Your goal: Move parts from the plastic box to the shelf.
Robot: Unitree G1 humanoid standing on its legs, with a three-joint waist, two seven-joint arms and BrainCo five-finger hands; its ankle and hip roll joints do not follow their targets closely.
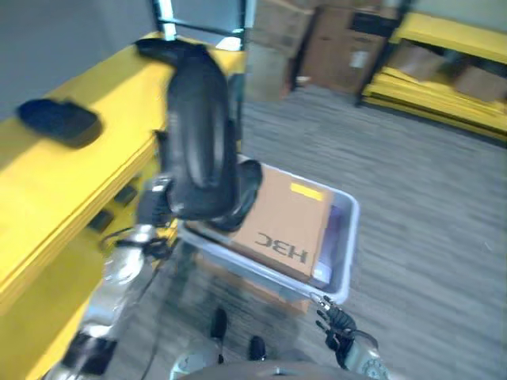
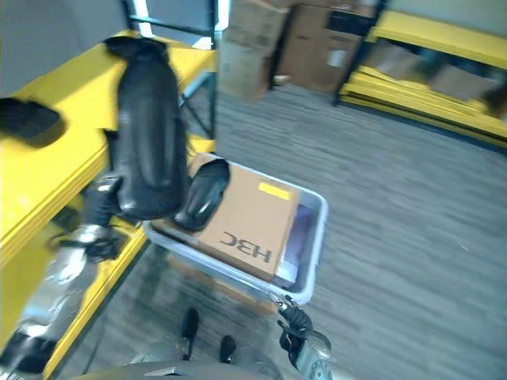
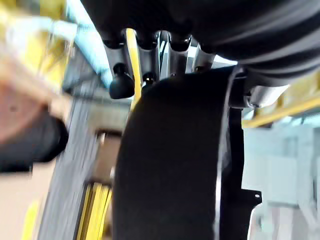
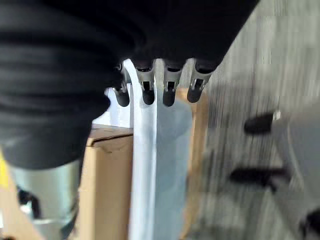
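Observation:
My left hand [image 1: 155, 203] is shut on a long, curved black part [image 1: 198, 134] and holds it upright between the yellow shelf [image 1: 79, 182] and the plastic box [image 1: 342, 237]. In the left wrist view its fingers [image 3: 145, 57] curl over the part's side edge [image 3: 170, 160]. A second black part [image 2: 202, 194] lies in the box on a cardboard carton [image 1: 285, 222]. A third black part [image 1: 59, 120] rests on the shelf top. My right hand [image 1: 337, 321] hangs open by the box's near corner, its fingers [image 4: 167, 82] over the pale rim [image 4: 145, 165].
The plastic box stands on a low brown support [image 1: 249, 281] right beside the shelf. Cardboard boxes [image 1: 341, 39] are stacked at the back. Yellow racking [image 1: 451, 63] with more cartons runs along the far right, across grey floor [image 1: 428, 198].

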